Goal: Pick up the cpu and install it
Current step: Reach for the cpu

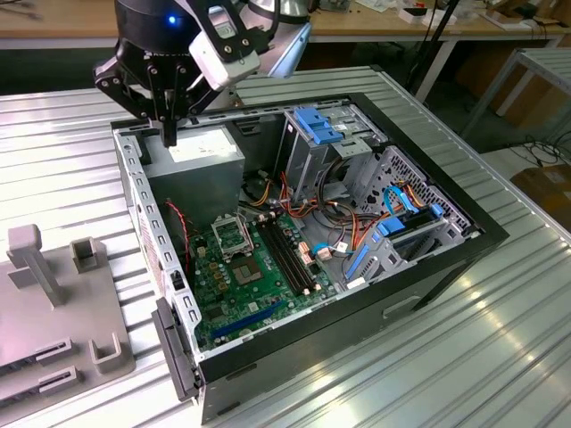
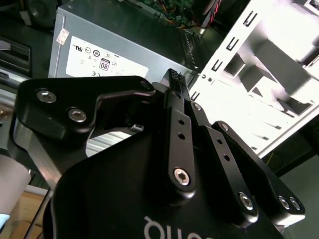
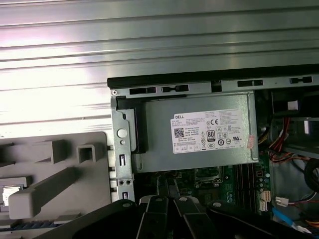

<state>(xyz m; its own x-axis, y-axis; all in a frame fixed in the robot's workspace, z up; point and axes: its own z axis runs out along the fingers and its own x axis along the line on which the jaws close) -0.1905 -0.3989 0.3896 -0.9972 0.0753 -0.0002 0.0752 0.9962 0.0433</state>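
The gripper [image 1: 169, 135] hangs with its 2 fingers pointing down and pressed together. In both wrist views the pads meet at the tip, and nothing shows between them, so I read it as clenched and empty. It sits above the grey power supply [image 1: 194, 153], near the corner of the open computer case [image 1: 486, 234] on the exterior view's left, and does not touch the unit.

Below and beyond the power supply lies the green motherboard [image 1: 259, 285], with the metal-framed cpu socket [image 1: 230, 238] near its upper end and 4 long memory slots beside it. The socket is well apart from the fingertips. I cannot tell whether its frame is latched or whether a chip sits inside it.

Outside the case, on the exterior view's left, a grey fixture tray [image 1: 67, 312] with upright posts rests on the ribbed metal table [image 1: 446, 366]. In the first wrist view a small pale square [image 3: 9, 193] lies in a recess of that tray. I take it to be the cpu, though it is too small to be sure.

As I judge it, the task is at its very start. The case is open and the socket is exposed, but the fingers carry nothing, the likely chip rests in its tray apart from the arm, and both the pick-up and the seating in the socket are left to do.
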